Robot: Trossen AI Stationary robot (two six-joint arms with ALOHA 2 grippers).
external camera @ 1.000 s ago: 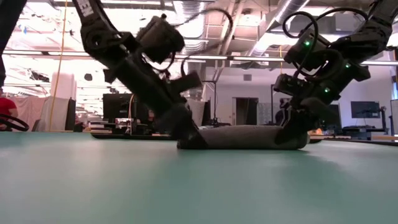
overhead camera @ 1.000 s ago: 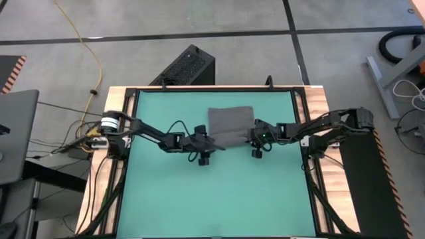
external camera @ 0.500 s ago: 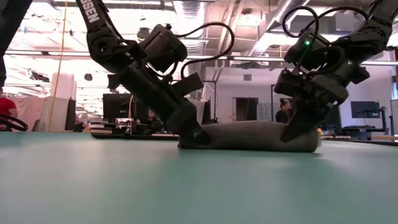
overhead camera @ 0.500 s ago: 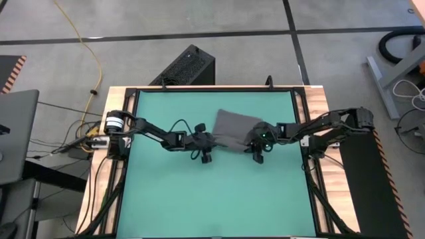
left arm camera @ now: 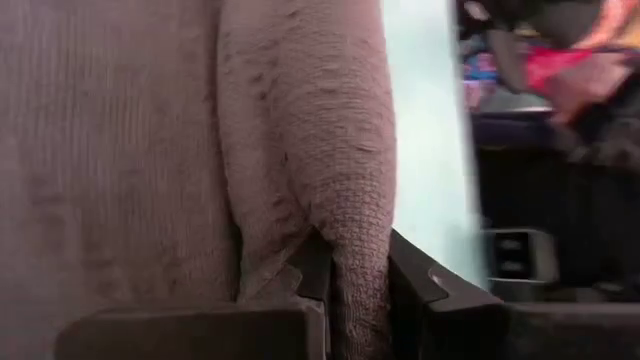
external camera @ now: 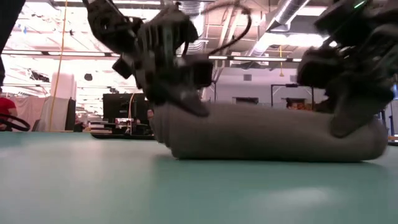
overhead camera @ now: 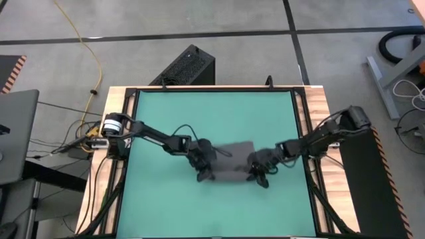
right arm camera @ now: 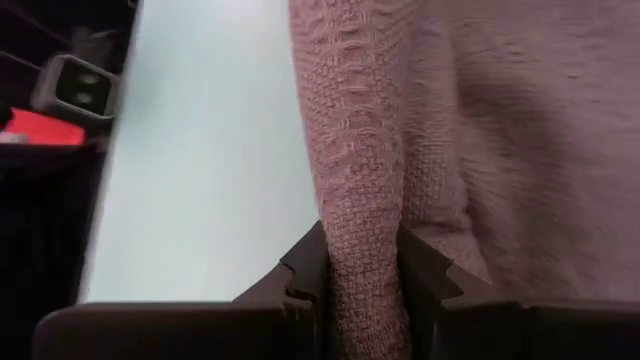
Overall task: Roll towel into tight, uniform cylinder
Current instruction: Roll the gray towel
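Observation:
The dark grey towel [overhead camera: 232,164] lies as a thick, bunched roll across the middle of the teal table [overhead camera: 159,113]. In the low view the towel [external camera: 267,134] rests with its underside on the surface. My left gripper [overhead camera: 204,171] is shut on its left end, and my right gripper [overhead camera: 257,174] is shut on its right end. Each wrist view shows a ridge of cloth between that arm's two fingers: left gripper [left arm camera: 358,300], right gripper [right arm camera: 365,290]. My left gripper pinches a raised fold of cloth [left arm camera: 355,245] at the towel's left end between its two fingers. It comes slanting down from the table's left. The cloth's underside [external camera: 205,154] stays on the table. My right gripper pinches a thick ridge of cloth [right arm camera: 365,235] at the towel's right end between its two fingers. It slants down from the table's right. That end [external camera: 367,149] lies on the table below the fingers.
A black frame and wooden borders [overhead camera: 317,106] edge the table. A black box [overhead camera: 187,66] stands on the floor beyond the far edge. A dark laptop-like slab [overhead camera: 13,136] sits off the left side. Bare teal surface [overhead camera: 219,209] stretches toward the near edge.
Both grippers have swung toward the table's near edge, rolling at the wrist. My left gripper has shut on the towel's left end. The towel has come along from the far half to the middle of the table, and it bunched up thicker on the way.

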